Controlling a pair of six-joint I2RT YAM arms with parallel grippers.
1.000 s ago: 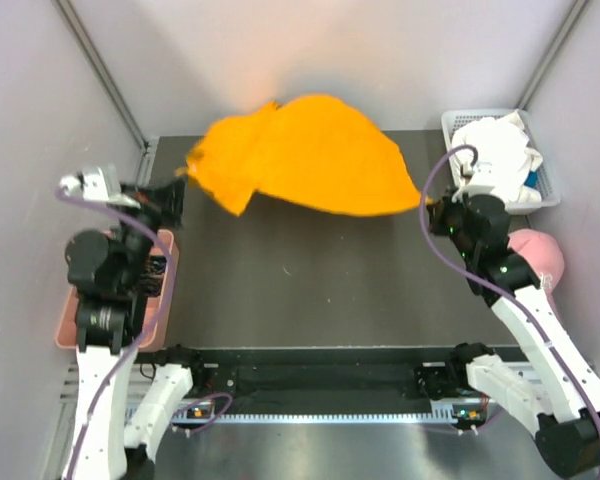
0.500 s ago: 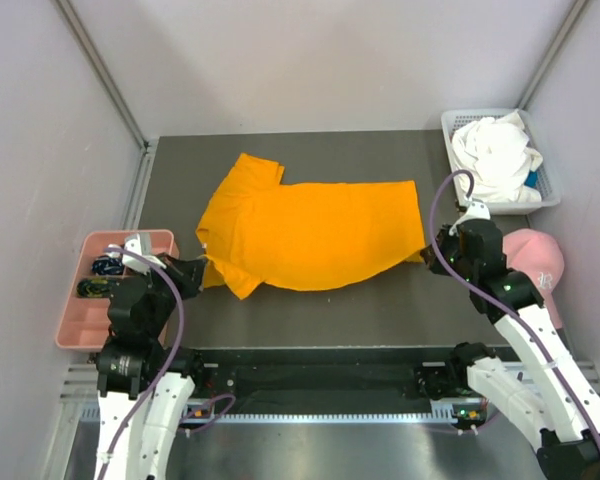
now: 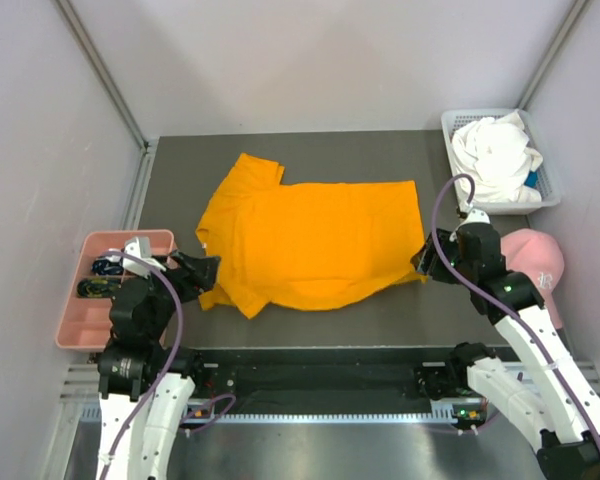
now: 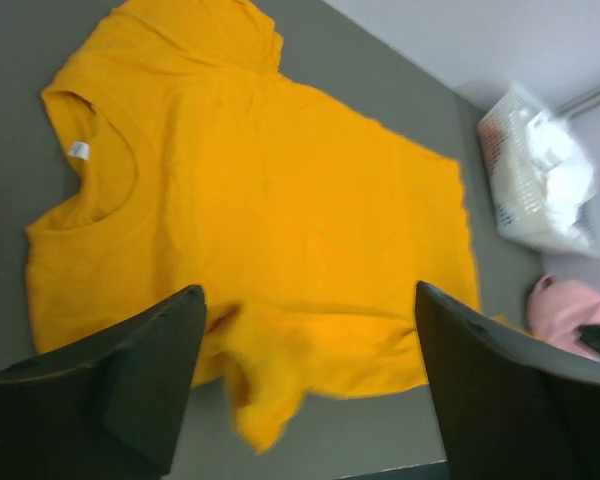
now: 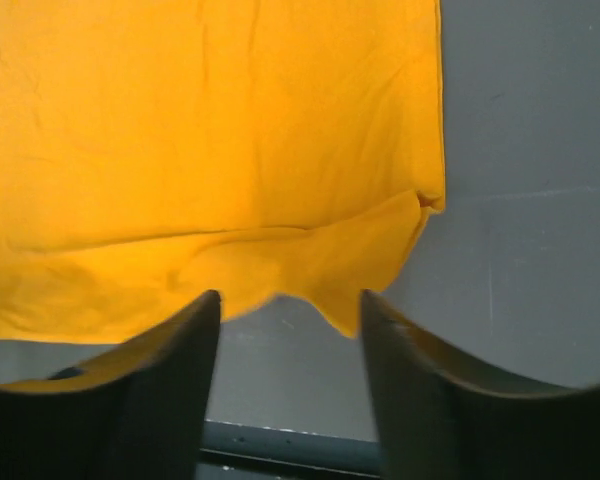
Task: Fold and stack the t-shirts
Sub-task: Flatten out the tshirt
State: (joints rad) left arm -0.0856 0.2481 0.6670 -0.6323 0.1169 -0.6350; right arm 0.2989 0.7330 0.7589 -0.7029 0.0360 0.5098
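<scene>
The orange t-shirt [image 3: 315, 240] lies spread flat on the dark table, collar to the left and hem to the right. Its near edge is rumpled. My left gripper [image 3: 202, 272] stands open just off the shirt's near left sleeve. In the left wrist view that gripper [image 4: 310, 400] has its fingers wide apart, with the sleeve corner of the orange shirt [image 4: 260, 200] loose between them. My right gripper [image 3: 425, 262] is open at the near right corner of the hem. In the right wrist view this gripper [image 5: 290, 390] grips nothing, and the edge of the shirt [image 5: 210, 130] lies just ahead. The white t-shirt [image 3: 495, 150] is bunched in a basket.
A white basket [image 3: 553, 190] stands at the back right. A pink cap [image 3: 540, 262] lies beside my right arm. A pink tray [image 3: 80, 330] with small items sits at the left edge. Grey walls close in the table on three sides.
A second ago both grippers held the orange shirt up in the air. It has come down flat, both grippers have opened and let go, and the near edge is dropping onto the table.
</scene>
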